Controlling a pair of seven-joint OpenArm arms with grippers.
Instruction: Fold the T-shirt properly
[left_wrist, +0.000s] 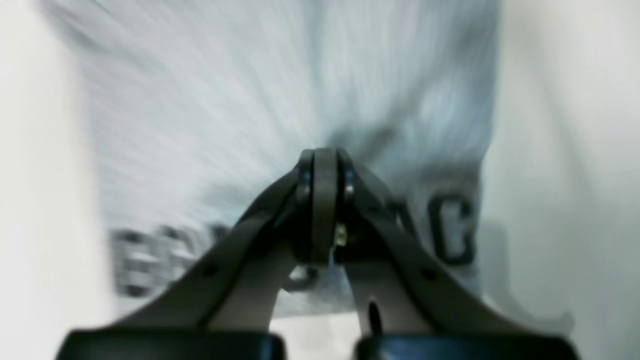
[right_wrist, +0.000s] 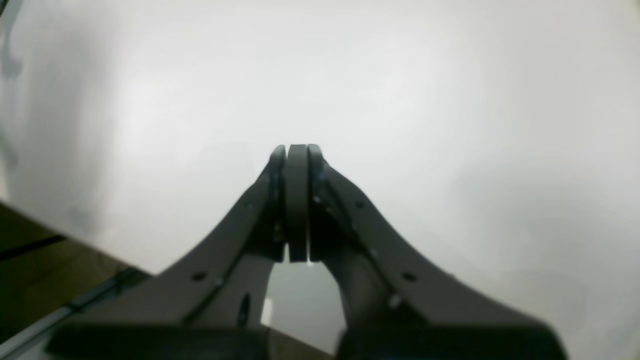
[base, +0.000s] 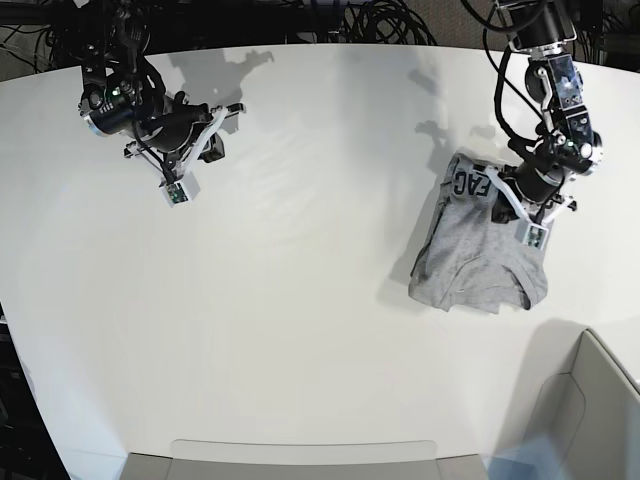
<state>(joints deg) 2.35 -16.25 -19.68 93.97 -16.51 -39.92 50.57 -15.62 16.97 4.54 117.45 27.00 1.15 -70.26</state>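
T-shirt (base: 478, 255) lies folded at about 3 o'clock on the white bench (base: 300, 300), lettering showing at its upper edge. Soft, light and limp, it would likely sag and crumple when lifted, so corners or hem edges seem the best holds. Nothing crowds it. Left gripper (base: 530, 222) hovers over its top-right part, jaws together. Right gripper (base: 180, 180), at 10 o'clock, is likewise closed, holding nothing.

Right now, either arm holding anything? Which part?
Left gripper: jaws shut, empty. Right gripper: shut, empty.
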